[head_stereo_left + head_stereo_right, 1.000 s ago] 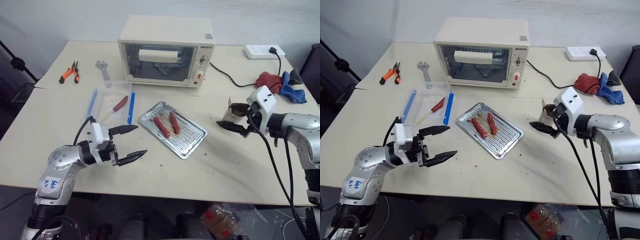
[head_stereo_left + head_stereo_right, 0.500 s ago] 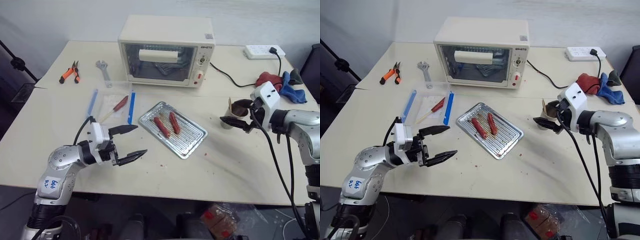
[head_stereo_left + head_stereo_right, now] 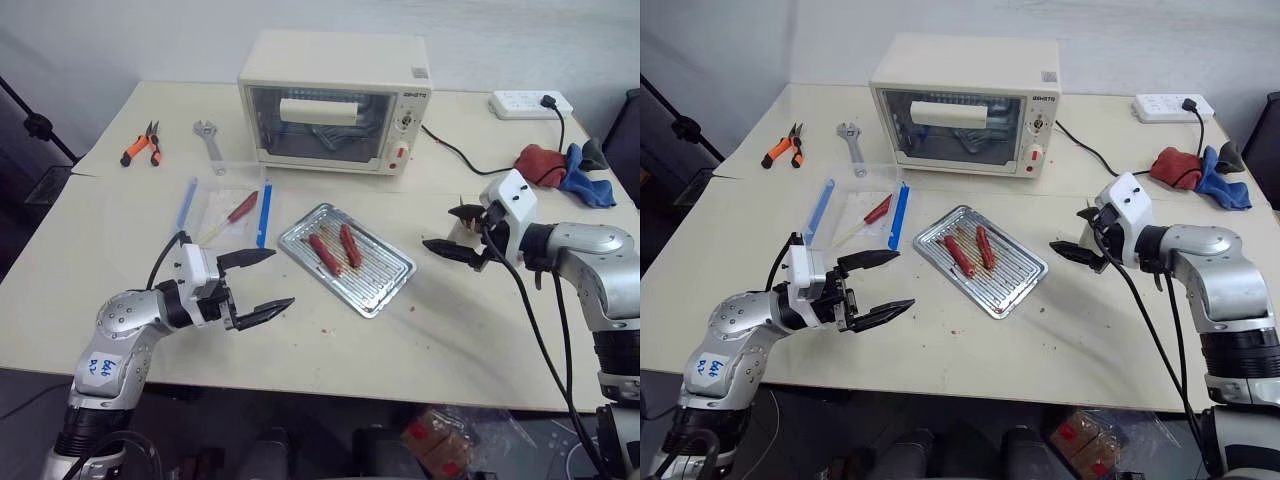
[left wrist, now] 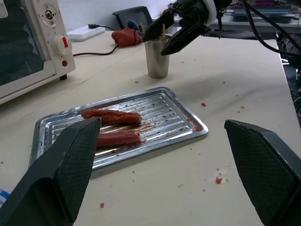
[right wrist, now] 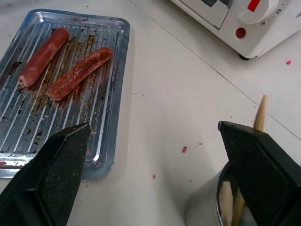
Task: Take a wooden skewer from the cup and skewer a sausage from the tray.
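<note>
Right gripper (image 4: 181, 26) hangs spread wide and empty just above the cup (image 4: 157, 57), skewers (image 5: 259, 114) sticking up inside. Tray (image 3: 385, 287) with both sausages (image 3: 324, 254) sits left of it. Left gripper (image 3: 262, 283) open too, near side.

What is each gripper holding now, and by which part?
Nothing. The left gripper and the right gripper are both open and empty; the skewers stand in the cup.

At the lower left of the head view, the left arm (image 3: 125, 325) is a run of rounded silver-grey shells with a white label bearing blue handwriting. A black cable loops over its white wrist block to the left hand (image 3: 262, 283), two black tapered fingers with textured pads. At the right edge, the right arm (image 3: 585, 250) matches, trailing black cables below; its right hand (image 3: 452, 230) likewise has black fingers.
</note>
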Action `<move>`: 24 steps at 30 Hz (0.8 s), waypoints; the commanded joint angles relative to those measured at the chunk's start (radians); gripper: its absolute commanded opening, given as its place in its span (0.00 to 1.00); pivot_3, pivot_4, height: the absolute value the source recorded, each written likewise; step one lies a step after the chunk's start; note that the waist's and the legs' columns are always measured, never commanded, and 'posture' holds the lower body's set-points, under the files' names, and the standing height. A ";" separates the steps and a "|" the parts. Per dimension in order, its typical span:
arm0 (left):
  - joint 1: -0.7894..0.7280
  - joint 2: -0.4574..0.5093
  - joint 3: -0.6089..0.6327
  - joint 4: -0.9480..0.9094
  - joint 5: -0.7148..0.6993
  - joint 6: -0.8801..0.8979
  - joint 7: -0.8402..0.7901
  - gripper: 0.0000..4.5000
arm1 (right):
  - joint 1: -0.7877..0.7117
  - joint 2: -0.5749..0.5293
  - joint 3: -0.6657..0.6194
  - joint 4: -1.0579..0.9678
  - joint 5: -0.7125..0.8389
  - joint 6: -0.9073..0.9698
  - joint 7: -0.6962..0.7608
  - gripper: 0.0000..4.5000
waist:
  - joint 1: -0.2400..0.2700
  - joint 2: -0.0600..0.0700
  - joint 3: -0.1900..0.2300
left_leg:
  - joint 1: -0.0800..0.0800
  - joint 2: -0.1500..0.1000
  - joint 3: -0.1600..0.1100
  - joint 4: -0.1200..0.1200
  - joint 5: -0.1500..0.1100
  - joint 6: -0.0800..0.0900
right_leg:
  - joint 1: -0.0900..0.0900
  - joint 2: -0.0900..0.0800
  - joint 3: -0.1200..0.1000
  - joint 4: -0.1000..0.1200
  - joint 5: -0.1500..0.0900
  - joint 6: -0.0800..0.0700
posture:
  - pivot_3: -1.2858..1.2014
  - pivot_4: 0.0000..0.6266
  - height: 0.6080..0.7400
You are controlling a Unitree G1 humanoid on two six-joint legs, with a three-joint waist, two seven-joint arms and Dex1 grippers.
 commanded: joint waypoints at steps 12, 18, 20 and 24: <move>-0.014 -0.005 0.001 -0.011 0.011 -0.014 0.005 0.99 | -0.080 -0.038 0.013 0.125 -0.070 -0.096 0.068 1.00 | -0.001 0.000 0.000 | 0.000 0.000 0.000 0.000 0.000 0.000 | 0.000 0.000 0.000 0.000 0.000 0.000 | 0.52 0.24 1.00; -0.006 -0.006 0.003 -0.019 0.011 -0.012 0.007 1.00 | -0.083 -0.033 0.012 0.119 -0.074 -0.095 0.084 0.66 | -0.001 0.000 0.000 | 0.000 0.000 0.000 0.000 0.000 0.000 | 0.000 0.000 0.000 0.000 0.000 0.000 | 0.52 0.24 1.00; -0.007 -0.006 0.003 -0.017 0.012 -0.013 0.007 1.00 | -0.083 -0.035 0.009 0.121 -0.075 -0.099 0.088 0.52 | 0.000 0.000 0.000 | 0.000 0.000 0.000 0.000 0.000 0.000 | 0.000 0.000 0.000 0.000 0.000 0.000 | 0.52 0.24 1.00; -0.008 -0.006 0.002 -0.016 0.013 -0.016 0.006 1.00 | -0.090 -0.038 -0.005 0.136 -0.077 -0.122 0.091 0.24 | 0.000 0.000 0.000 | 0.000 0.000 0.000 0.000 0.000 0.000 | 0.000 0.000 0.000 0.000 0.000 0.000 | 0.52 0.24 1.00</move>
